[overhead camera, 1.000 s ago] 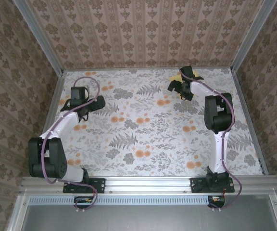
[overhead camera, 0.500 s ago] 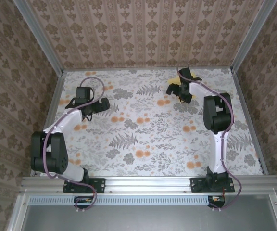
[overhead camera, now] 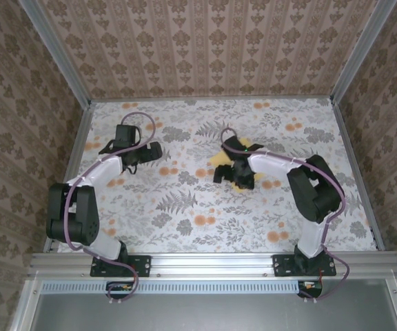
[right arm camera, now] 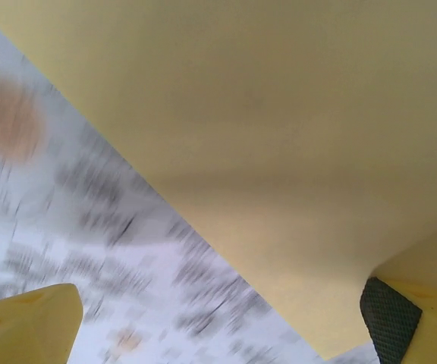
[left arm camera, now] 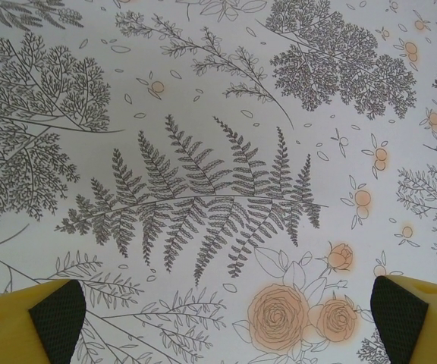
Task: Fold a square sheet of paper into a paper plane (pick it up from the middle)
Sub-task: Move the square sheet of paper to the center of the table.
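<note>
Right arm (overhead camera: 276, 164) swung inward, smooth pale-yellow sheet (right arm camera: 279, 152)

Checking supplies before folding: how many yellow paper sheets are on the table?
1. The square sheet of paper lies near the middle of the table, partly under the right hand. Another could hide beneath it.

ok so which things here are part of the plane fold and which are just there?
Job: thin pale-yellow paper sheet; open right gripper over it; open left gripper.
Not job: floral-printed table cover; brown patterned walls.
</note>
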You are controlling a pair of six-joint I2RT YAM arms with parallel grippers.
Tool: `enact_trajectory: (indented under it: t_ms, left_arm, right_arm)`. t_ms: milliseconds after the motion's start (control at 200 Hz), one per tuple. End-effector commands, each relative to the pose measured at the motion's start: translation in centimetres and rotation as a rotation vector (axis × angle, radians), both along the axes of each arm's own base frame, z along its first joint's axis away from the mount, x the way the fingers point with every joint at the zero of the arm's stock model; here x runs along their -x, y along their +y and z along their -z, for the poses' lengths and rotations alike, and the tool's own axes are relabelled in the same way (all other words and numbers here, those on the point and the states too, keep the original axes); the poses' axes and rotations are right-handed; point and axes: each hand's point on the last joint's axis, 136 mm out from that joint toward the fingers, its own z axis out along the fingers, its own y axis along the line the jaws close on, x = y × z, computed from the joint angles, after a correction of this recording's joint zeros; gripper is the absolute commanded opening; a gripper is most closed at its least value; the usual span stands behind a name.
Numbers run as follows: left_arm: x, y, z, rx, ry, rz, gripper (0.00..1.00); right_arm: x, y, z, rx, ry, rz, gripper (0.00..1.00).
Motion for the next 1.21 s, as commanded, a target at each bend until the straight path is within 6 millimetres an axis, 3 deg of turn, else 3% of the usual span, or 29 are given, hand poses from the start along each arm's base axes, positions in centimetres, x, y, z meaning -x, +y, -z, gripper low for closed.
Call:
enact_trajectory:
  t_ms: [0, 90, 155, 285, 475, 695, 830, 955, 1065, 1200]
  left_arm:
    - [-0.5, -0.9, -0.4, 0.059, -0.005, -0.031, 1.0]
    - [-0.2, -1.7, -0.1, 0.1, 0.007, -0.034, 1.0]
    - [0.0, -2.1, 0.2, 0.118, 0.018, -0.042, 1.0]
    - [0.2, -2.6, 0.5, 0.149, 0.032, -0.05, 1.0]
    - [0.4, -3.1, 0.8, 0.165, 0.051, -0.05, 1.0]
    - [0.6, -3.6, 1.0, 0.173, 0.064, -0.043, 1.0]
    - [0.6, -3.8, 1.2, 0.171, 0.073, -0.04, 1.0]
    - [0.7, -3.9, 1.5, 0.168, 0.079, -0.039, 1.0]
    - [0.7, -4.0, 1.7, 0.168, 0.084, -0.036, 1.0]
    - [0.9, -4.2, 2.2, 0.164, 0.094, -0.031, 1.0]
  right_arm:
    - [1.0, -0.3, -2.2, 0.036, 0.014, 0.007, 0.98]
    - [-1.5, -0.9, -6.1, 0.075, -0.112, -0.036, 1.0]
    - [-3.1, -1.6, -7.3, 0.1, -0.167, -0.054, 1.0]
    - [-5.8, -3.9, -5.8, 0.098, -0.137, 0.012, 1.0]
    - [-9.7, -4.4, -4.3, 0.083, -0.132, 0.048, 0.99]
    - [-11.0, -5.2, -1.3, 0.115, -0.064, 0.094, 0.99]
    - [-9.7, -6.5, 0.5, 0.131, -0.009, 0.145, 0.99]
    - [-7.1, -8.5, 1.4, 0.163, 0.038, 0.214, 1.0]
    - [-3.2, -10.1, 1.9, 0.175, 0.089, 0.287, 0.99]
    - [2.2, -9.6, 1.9, 0.145, 0.13, 0.336, 0.98]
